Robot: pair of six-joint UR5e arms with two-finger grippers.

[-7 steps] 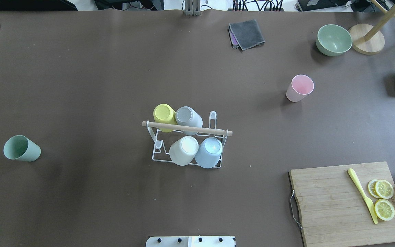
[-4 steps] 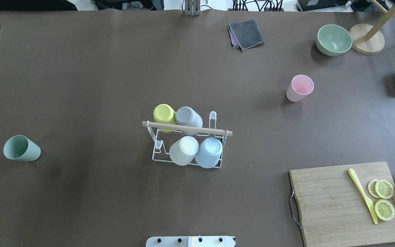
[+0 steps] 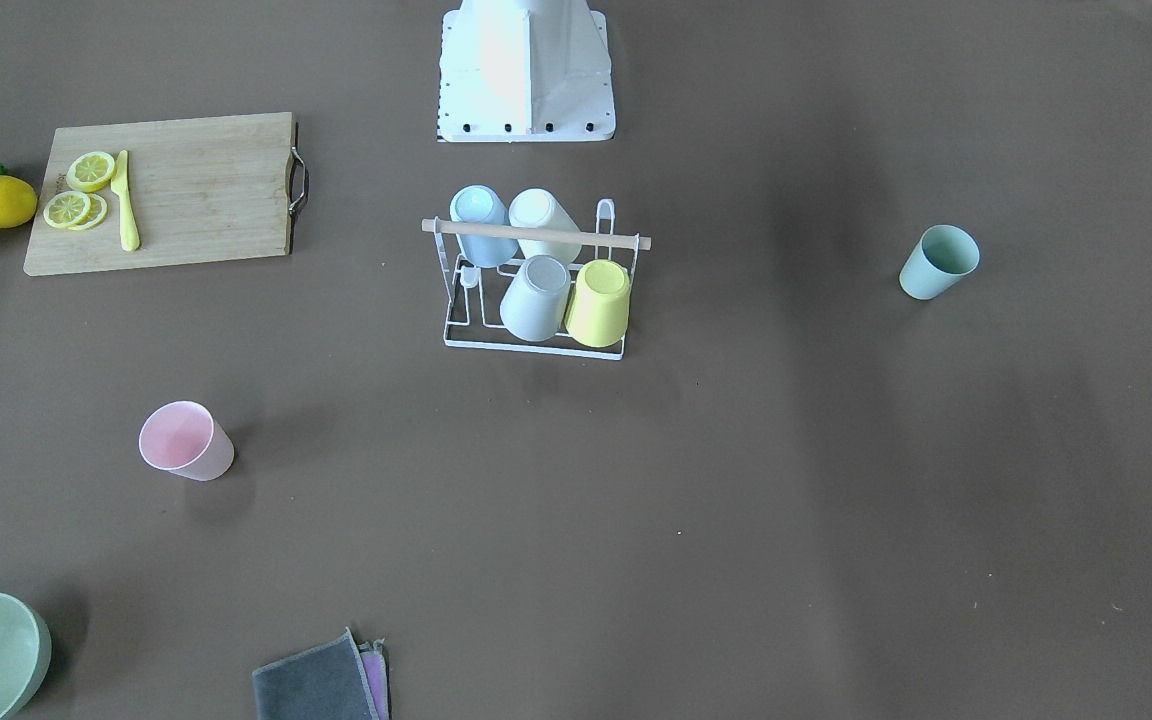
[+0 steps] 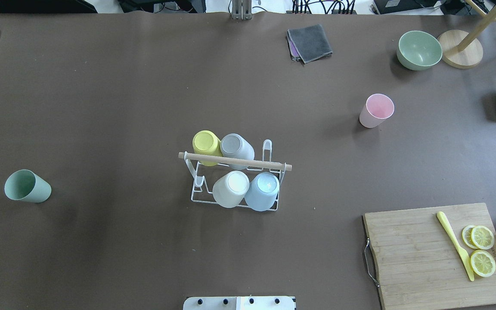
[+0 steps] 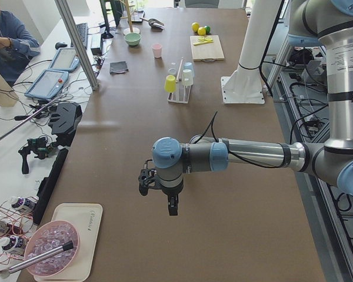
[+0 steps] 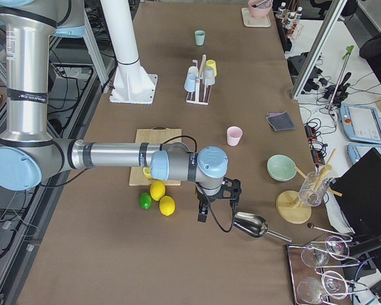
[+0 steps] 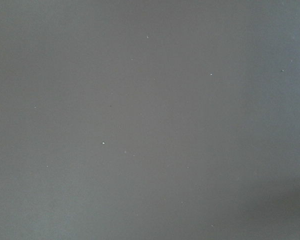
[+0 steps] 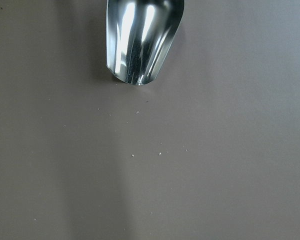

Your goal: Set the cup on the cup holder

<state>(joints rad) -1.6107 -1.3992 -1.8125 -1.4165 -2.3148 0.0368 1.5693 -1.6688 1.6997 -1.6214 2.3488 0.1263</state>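
1. White wire cup holder [image 4: 235, 161], wooden-rod handle: centre of desk [image 4: 101, 107], four cups [image 4: 230, 188] inverted, two prongs [image 4: 267, 146] free.
2. Pale green plastic cup [image 4: 27, 186], pink plastic cup [image 4: 376, 110]: loose on desk, unplaced.
3. Left gripper [image 5: 172, 211], right gripper [image 6: 203, 213]: remote; fingers' [image 5: 172, 204] spread cannot be told.

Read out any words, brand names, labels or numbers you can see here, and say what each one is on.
No text here is legible enough to quote.
Burned-in mark on the cutting board: too blurred to read.
Script logo on the white tray: too small to read.
Printed lettering on the left arm: too small to read.
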